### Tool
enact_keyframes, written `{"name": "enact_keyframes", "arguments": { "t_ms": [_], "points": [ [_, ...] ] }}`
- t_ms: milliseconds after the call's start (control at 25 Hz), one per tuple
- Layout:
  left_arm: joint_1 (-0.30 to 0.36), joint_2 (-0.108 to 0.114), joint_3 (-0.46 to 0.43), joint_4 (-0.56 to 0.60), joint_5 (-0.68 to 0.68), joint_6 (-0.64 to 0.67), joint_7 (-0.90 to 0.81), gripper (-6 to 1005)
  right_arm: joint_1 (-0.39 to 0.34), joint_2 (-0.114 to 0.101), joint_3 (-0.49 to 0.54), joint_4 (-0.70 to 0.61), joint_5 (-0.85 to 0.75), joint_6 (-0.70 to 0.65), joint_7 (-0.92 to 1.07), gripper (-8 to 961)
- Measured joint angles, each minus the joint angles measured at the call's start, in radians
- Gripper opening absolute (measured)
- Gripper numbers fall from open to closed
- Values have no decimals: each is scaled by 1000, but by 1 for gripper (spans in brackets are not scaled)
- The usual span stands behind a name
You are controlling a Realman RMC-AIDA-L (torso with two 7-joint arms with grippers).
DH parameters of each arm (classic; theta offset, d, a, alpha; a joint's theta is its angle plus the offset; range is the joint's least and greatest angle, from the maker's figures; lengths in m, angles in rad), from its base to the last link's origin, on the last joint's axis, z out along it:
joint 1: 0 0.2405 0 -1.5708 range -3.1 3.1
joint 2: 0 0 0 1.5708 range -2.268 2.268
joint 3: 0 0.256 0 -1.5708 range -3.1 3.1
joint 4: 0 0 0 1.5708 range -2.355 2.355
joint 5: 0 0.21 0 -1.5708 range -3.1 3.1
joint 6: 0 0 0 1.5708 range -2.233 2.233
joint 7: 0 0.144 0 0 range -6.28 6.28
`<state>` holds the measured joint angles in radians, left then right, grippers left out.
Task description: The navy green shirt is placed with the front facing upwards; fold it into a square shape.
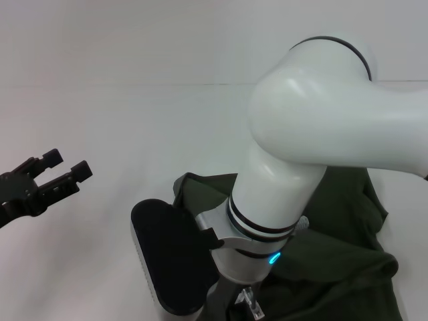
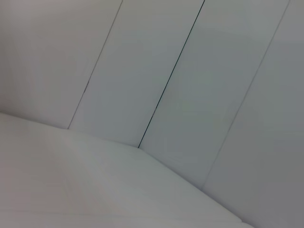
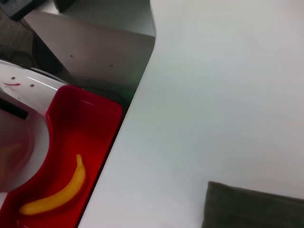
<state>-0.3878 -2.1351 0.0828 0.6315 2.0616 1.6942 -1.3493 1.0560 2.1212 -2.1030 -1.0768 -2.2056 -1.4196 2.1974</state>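
Right end effector's state cannot be told, hidden low over the crumpled dark olive-green cotton shirt (image 1: 348, 267); left end effector (image 1: 59, 174), spread, should be brought across to flatten it.

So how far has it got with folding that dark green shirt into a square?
Not far, it seems. The dark olive-green cotton shirt lies bunched and creased on the white table, with no neat square visible. The right arm reaches down over it, its gripper hidden. The left gripper hovers open off to the side, holding nothing. Smoothing and every fold look left to do.
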Motion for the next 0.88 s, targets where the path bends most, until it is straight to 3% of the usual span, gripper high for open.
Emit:
{"name": "enact_keyframes", "arguments": {
  "t_ms": [880],
  "points": [
    [1,0,0,-13,0,-2,16,948,-21,0,-15,0,-20,27,-18,877]
  ]
}}
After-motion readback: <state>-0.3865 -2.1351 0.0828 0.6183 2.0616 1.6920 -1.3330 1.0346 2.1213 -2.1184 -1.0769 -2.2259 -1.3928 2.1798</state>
